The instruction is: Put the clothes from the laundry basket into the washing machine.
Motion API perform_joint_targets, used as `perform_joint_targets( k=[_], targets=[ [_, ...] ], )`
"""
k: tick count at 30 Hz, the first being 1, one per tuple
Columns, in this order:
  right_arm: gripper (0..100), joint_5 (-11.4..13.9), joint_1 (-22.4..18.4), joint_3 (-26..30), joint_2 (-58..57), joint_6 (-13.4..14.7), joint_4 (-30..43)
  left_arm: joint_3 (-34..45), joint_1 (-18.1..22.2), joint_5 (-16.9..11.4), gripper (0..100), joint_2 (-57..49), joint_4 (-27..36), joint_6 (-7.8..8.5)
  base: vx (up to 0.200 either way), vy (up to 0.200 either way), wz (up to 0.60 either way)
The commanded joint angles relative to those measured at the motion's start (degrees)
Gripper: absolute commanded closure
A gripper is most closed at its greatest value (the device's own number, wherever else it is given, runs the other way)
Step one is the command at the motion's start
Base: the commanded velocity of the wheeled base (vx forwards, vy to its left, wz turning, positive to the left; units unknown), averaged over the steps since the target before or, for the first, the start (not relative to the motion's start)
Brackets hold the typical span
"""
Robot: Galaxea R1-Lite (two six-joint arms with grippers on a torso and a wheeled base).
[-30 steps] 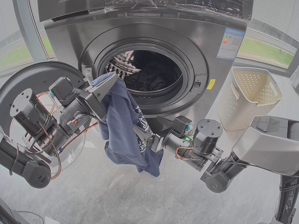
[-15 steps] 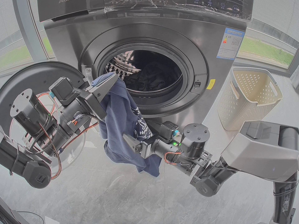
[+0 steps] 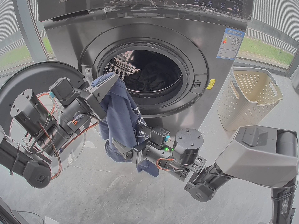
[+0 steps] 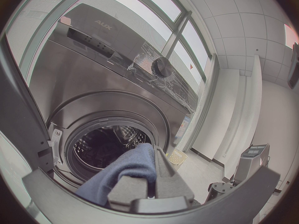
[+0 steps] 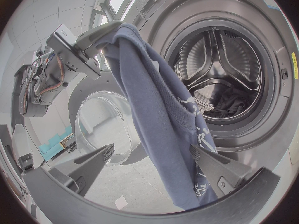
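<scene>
The blue shirt (image 3: 121, 122) hangs in the air in front of the washing machine (image 3: 187, 47), just left of its round opening (image 3: 146, 72) and below its rim. It is held up high, most likely so that the bulk of the cloth clears the floor and can be swung over the lip into the drum. The left claw (image 3: 107, 80) is clamped on a bunched fold at the shirt's top, and all the weight hangs from that one pinch.

The right claw (image 5: 151, 149) sits lower and nearer, its two fingers spread wide. In the right wrist view the hanging cloth passes between them; one finger (image 5: 218, 168) lies against the printed part of the shirt, while the other stands clear of it. It grips nothing. Its place suggests it is meant to gather the loose lower half, which would otherwise drape outside the opening.

The door (image 3: 34, 78) is swung fully open to the left, behind the left arm. A dark garment (image 3: 152, 75) already lies inside the drum. The laundry basket (image 3: 249, 97) stands on the floor to the right of the machine, with no clothes visible in it.
</scene>
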Motion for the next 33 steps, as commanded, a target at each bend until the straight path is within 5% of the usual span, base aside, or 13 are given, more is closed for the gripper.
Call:
perform_joint_targets(
  k=[1,12,22,33],
  targets=[
    [0,0.7,-0.8,0.4,0.2,0.4,-0.8,0.0,0.1,0.0,100,0.0,0.0,0.03,0.0,0.0,0.0],
    [0,8.6,-3.7,5.7,0.6,1.7,-5.6,-0.3,0.2,0.0,100,-0.2,0.0,0.03,0.0,0.0,0.0],
    [0,8.7,-2.3,4.4,4.4,1.7,-6.4,-0.5,0.2,0.0,100,-0.2,0.0,-0.06,0.0,0.0,0.0],
    [0,7.6,-3.1,-7.6,11.7,1.6,-5.2,-0.5,0.2,0.0,100,-0.3,0.0,-0.06,0.0,0.0,0.0]
  ],
)
